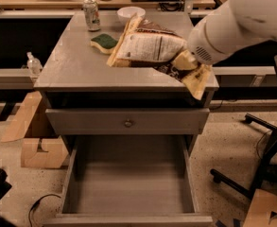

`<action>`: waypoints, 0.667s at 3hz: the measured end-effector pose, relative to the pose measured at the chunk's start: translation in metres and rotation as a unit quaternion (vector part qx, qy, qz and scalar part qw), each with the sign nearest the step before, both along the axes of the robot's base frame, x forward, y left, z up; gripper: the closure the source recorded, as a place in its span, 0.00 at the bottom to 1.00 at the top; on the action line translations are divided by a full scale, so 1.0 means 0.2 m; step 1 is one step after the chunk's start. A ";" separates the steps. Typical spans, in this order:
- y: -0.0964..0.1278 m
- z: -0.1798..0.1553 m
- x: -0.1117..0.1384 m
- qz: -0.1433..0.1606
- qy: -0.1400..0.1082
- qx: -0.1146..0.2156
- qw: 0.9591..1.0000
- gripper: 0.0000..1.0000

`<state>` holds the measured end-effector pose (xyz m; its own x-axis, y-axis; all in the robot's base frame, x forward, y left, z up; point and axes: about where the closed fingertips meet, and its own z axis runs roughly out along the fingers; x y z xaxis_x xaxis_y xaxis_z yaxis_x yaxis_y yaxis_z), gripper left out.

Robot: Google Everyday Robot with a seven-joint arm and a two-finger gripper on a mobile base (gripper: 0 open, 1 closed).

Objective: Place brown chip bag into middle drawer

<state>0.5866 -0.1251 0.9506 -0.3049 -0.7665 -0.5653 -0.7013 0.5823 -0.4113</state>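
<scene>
The brown chip bag is held up over the right part of the cabinet top, tilted, its white printed back panel facing me and a yellow-cream corner hanging past the front right edge. My gripper grips the bag's right end, mostly hidden by the bag and my white wrist. The middle drawer is pulled open below, its grey floor bare. It lies down and to the left of the bag.
A closed drawer front with a round knob sits above the open drawer. A green-yellow sponge, a can and a white bowl are on the top. Cardboard lies at the left, a chair base at the right.
</scene>
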 end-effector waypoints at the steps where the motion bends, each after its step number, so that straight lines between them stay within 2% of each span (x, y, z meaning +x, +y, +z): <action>1: -0.05 0.17 -0.22 -0.015 -0.022 0.001 1.000 1.00; 2: -0.24 0.07 -0.36 -0.044 0.020 0.036 0.998 1.00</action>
